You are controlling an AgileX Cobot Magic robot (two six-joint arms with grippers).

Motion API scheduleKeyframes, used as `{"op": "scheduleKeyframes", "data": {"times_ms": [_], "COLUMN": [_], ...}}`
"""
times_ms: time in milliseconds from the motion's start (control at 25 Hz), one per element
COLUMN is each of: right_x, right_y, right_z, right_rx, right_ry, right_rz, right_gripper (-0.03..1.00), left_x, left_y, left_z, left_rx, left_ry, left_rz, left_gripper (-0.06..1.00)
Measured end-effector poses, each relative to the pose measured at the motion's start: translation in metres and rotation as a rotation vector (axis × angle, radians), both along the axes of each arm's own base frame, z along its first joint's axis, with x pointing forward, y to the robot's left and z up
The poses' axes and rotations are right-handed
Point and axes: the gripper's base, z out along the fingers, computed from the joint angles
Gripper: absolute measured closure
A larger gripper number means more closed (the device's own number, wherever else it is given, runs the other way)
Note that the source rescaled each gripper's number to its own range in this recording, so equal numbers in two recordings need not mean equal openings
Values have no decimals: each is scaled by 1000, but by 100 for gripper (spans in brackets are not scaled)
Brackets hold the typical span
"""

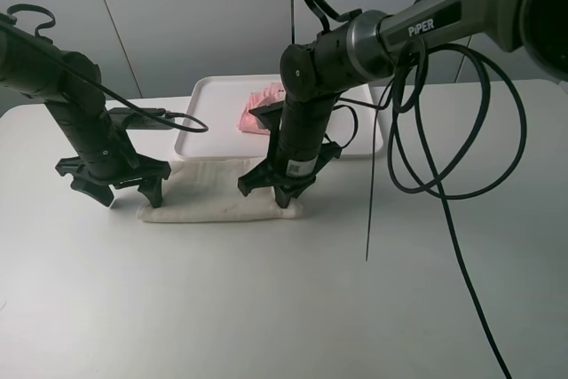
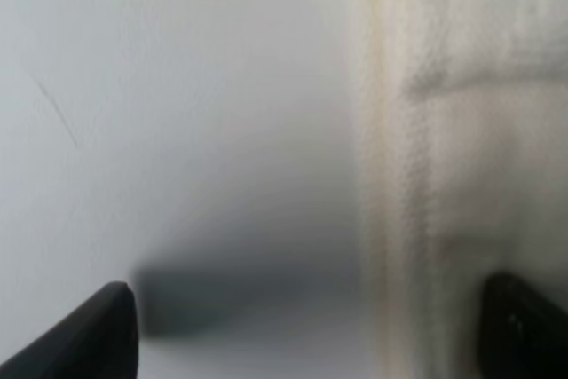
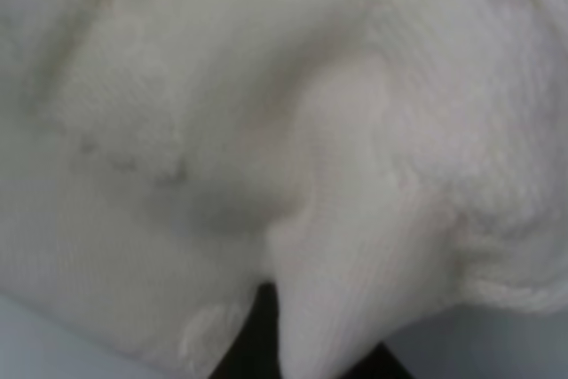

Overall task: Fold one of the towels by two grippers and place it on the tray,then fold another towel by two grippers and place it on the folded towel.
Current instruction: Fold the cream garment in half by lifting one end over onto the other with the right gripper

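A white towel (image 1: pixel 213 200) lies folded in a long strip on the table in front of the tray. A pink towel (image 1: pixel 259 110) lies folded on the white tray (image 1: pixel 213 95). My left gripper (image 1: pixel 115 186) is wide open and low at the white towel's left end. In the left wrist view its fingers (image 2: pixel 93 335) straddle the towel's edge (image 2: pixel 444 175). My right gripper (image 1: pixel 273 189) is down on the towel's right end. In the right wrist view the white towel (image 3: pixel 266 130) fills the frame, and a fold of it is pinched between the dark fingertips (image 3: pixel 244 343).
The white table (image 1: pixel 266 308) spreads wide in front of the towel. The right arm's black cables (image 1: pixel 444 175) loop over the table at the right, and the left arm's cable (image 1: pixel 177 122) runs near the tray's left edge.
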Motion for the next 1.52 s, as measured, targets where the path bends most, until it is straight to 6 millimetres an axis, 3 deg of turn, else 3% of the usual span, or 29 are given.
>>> {"op": "scheduleKeyframes", "data": {"times_ms": [440,880,960,1200,1520], "right_x": [-4,-10,-10,-9,-5], "right_y": [1,30,33,43,54], "right_z": [38,50,50,24,30], "right_rx": [53,403,436,528,697], "right_ry": [-16,85,90,157,118], "right_rz": [26,-47,-59,-90,-93], "right_gripper": [94,94,94,94,94], "left_x": [0,0,0,0,0], "left_y": [0,0,0,0,0], "left_z": [0,0,0,0,0], "left_rx": [0,0,0,1,1], "left_ry": [0,0,0,0,0], "left_rz": [-4,-6,-7,-19,-26], "left_gripper": [-4,-4,-4,-4,-4]}}
